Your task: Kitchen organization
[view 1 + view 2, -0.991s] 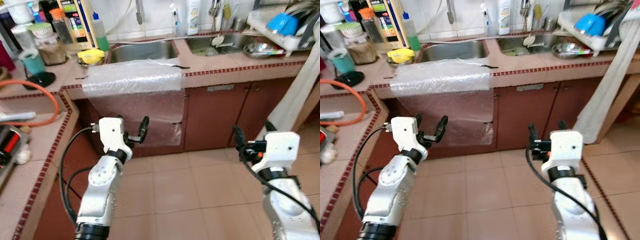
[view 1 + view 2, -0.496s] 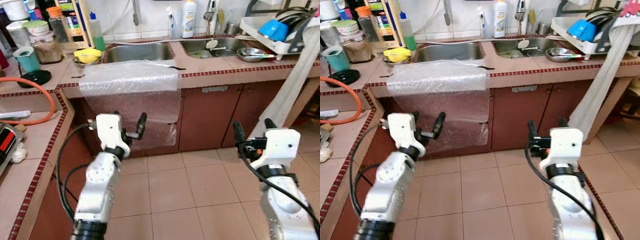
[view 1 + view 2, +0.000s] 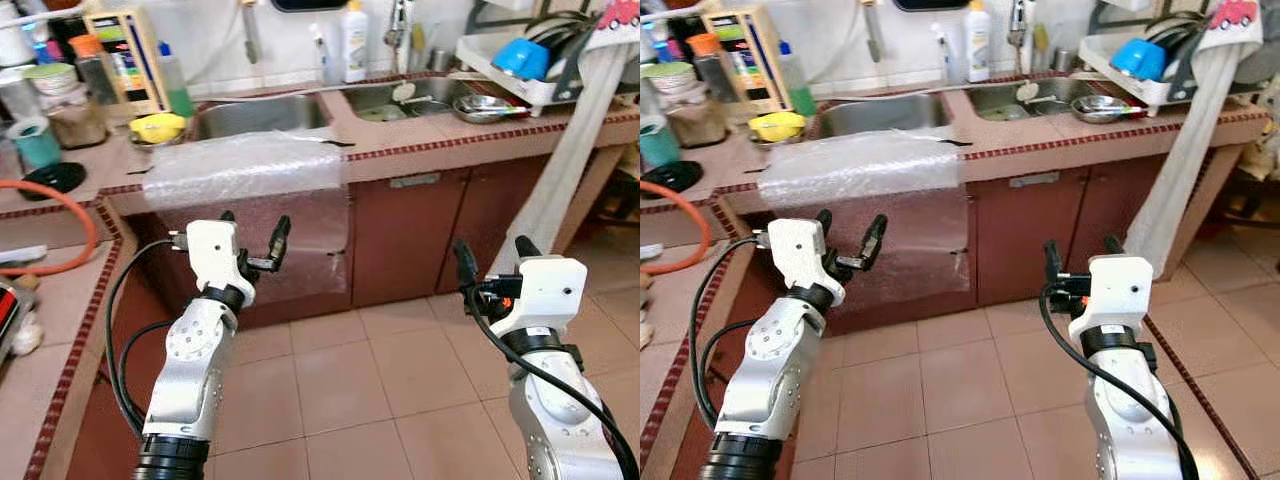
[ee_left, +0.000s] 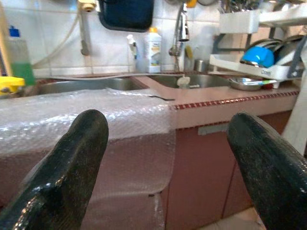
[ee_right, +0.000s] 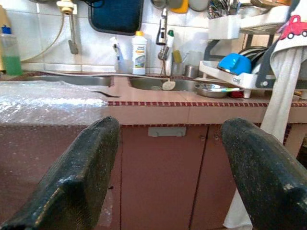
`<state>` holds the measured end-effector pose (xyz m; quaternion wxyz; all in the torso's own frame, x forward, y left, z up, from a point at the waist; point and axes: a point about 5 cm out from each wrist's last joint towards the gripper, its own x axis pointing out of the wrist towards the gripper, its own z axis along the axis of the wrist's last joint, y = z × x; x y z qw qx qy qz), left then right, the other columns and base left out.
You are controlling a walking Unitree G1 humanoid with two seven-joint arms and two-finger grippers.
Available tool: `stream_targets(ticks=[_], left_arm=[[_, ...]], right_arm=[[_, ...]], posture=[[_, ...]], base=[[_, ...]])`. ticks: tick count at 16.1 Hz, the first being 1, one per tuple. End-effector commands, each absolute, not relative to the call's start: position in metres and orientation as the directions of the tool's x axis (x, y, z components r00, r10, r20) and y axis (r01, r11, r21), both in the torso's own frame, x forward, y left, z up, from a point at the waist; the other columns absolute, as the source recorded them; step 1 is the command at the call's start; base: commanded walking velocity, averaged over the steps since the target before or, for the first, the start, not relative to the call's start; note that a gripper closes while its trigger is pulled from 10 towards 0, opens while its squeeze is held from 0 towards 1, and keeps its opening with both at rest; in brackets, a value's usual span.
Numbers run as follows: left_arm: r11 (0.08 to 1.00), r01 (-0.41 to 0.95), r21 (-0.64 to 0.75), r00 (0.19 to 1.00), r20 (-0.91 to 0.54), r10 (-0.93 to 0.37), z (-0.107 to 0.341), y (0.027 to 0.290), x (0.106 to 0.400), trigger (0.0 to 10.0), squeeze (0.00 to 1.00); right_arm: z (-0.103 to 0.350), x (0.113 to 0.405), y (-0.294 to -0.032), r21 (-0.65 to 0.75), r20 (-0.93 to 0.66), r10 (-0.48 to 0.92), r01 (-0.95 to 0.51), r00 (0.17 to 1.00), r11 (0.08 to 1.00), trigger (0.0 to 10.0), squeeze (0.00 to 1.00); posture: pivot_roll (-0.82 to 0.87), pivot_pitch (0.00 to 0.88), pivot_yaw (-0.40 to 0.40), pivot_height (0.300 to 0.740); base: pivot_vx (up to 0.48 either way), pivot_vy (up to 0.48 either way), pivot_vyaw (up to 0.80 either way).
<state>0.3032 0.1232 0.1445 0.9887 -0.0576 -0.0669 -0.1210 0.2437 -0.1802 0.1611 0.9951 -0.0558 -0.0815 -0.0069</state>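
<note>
In the left eye view the left gripper (image 3: 252, 238) hovers in front of the counter (image 3: 430, 145), fingers spread wide and holding nothing, just short of the sheet of bubble wrap (image 3: 250, 180) that lies over the counter edge and hangs down the cabinet front. The right gripper (image 3: 492, 262) is raised over the tiled floor (image 3: 380, 370), also spread and empty, well apart from the cabinet door (image 3: 415, 235). Compared with a second ago the whole scene sits lower and farther left in the picture, so the camera has moved; both arms keep much the same pose. In the right eye view a yellow bowl (image 3: 777, 125) stands beside the left sink (image 3: 875, 113), a white bottle (image 3: 977, 42) behind the basins, a blue bowl (image 3: 1137, 58) in the dish rack (image 3: 1160, 88), and a pale towel (image 3: 1185, 160) hangs from the counter's far end. The left wrist view shows two black fingers (image 4: 72, 163) far apart, the wrap ahead between them. The right wrist view shows its fingers (image 5: 72, 182) likewise parted, facing the cabinet.
</note>
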Motion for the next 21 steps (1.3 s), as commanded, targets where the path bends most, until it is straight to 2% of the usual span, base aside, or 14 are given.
stream_targets(ticks=[1, 6, 16, 19, 21], left_arm=[[0.965, 0.25, -0.074, 0.958, 0.16, -0.236, 0.1497, 0.1266, 0.3034, 10.0, 0.0], [0.967, 0.244, -0.069, 0.958, 0.169, -0.23, 0.1528, 0.1289, 0.3049, 10.0, 0.0], [0.961, 0.27, -0.062, 0.954, 0.156, -0.257, 0.1512, 0.1251, 0.3038, 10.0, 0.0], [0.961, 0.268, -0.064, 0.955, 0.146, -0.257, 0.1493, 0.1256, 0.304, 10.0, 0.0], [0.964, 0.254, -0.078, 0.961, 0.129, -0.243, 0.1473, 0.1253, 0.3047, 10.0, 0.0]], right_arm=[[0.1599, 0.2441, -0.1778, -0.108, 0.163, 0.004, 0.014, 0.987, 0.994, 10.0, 0.0], [0.1595, 0.2468, -0.1759, -0.095, 0.176, -0.009, 0.026, 0.984, 0.995, 10.0, 0.0], [0.1564, 0.2436, -0.1738, -0.095, 0.176, -0.01, 0.027, 0.984, 0.995, 10.0, 0.0], [0.1578, 0.2459, -0.1728, -0.089, 0.181, -0.009, 0.025, 0.984, 0.996, 10.0, 0.0], [0.1591, 0.2479, -0.1745, -0.071, 0.189, -0.024, 0.038, 0.982, 0.997, 10.0, 0.0]], posture=[[-0.08, 0.0, 0.132, 0.74], [-0.08, 0.0, 0.143, 0.74], [-0.08, 0.0, 0.156, 0.74], [-0.08, 0.0, 0.149, 0.74], [-0.07, 0.0, 0.144, 0.74]], base=[[0.431, 0.0, 0.0], [0.444, 0.0, 0.0], [0.442, 0.0, 0.67], [0.439, 0.0, 0.0], [0.0, 0.0, 0.0]])
